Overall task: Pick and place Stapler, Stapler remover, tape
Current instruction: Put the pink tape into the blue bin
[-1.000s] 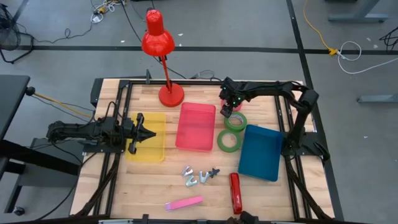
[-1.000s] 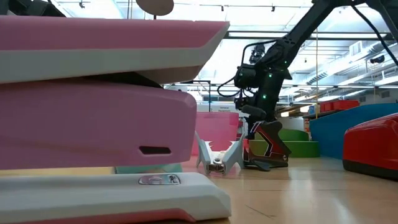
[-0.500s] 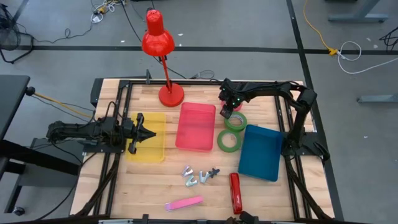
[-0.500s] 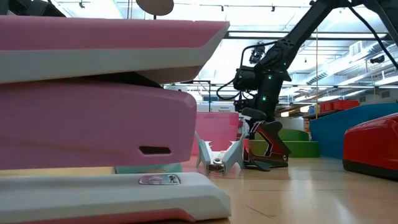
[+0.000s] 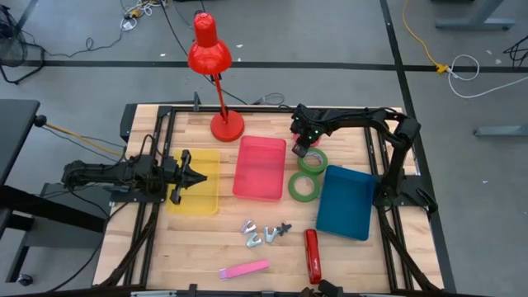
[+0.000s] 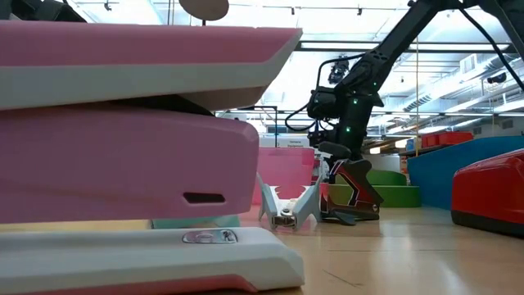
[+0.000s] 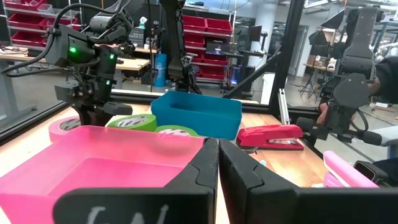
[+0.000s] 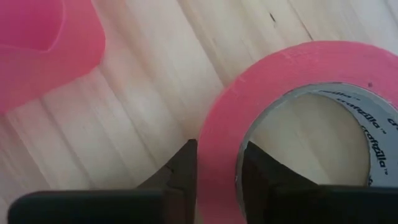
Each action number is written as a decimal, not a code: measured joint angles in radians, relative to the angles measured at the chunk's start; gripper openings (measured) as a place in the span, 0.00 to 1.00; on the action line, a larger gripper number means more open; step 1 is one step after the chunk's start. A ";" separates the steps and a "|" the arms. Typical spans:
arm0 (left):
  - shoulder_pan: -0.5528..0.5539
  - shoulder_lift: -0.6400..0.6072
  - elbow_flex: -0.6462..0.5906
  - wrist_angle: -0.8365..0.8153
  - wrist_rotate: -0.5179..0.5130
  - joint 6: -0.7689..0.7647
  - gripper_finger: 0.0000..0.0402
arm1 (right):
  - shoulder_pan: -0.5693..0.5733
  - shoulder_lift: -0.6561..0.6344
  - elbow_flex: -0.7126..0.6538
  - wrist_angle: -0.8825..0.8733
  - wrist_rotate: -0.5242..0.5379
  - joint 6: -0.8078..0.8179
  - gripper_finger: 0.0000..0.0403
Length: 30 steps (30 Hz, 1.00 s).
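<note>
- Tape: three rolls on the table (image 5: 206, 239); two green rolls (image 5: 304, 186), one pink roll (image 8: 292, 124) beside the pink tray (image 5: 260, 167).
- Right end effector (image 8: 217, 163): fingers straddle the pink roll's wall, gripping it.
- Left end effector (image 7: 217, 155): closed, empty, over the yellow tray (image 5: 198, 190).
- One red stapler (image 5: 312, 256).

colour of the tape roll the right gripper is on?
Pinkish-red tape roll, right gripper closed across its wall; clearest in the right wrist view.
</note>
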 joint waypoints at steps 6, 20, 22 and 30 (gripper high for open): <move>0.000 0.000 0.000 0.000 0.000 0.000 0.05 | 0.000 -0.060 0.000 -0.023 0.000 -0.033 0.20; 0.000 0.000 0.000 0.000 0.000 0.000 0.05 | 0.000 -0.383 0.000 -0.239 -0.005 -0.071 0.20; 0.000 0.000 0.000 0.000 0.000 0.000 0.05 | 0.001 -0.426 0.000 -0.279 -0.008 -0.071 0.20; 0.000 0.000 0.000 0.000 0.000 0.000 0.05 | 0.035 -0.538 0.000 -0.376 -0.008 -0.055 0.20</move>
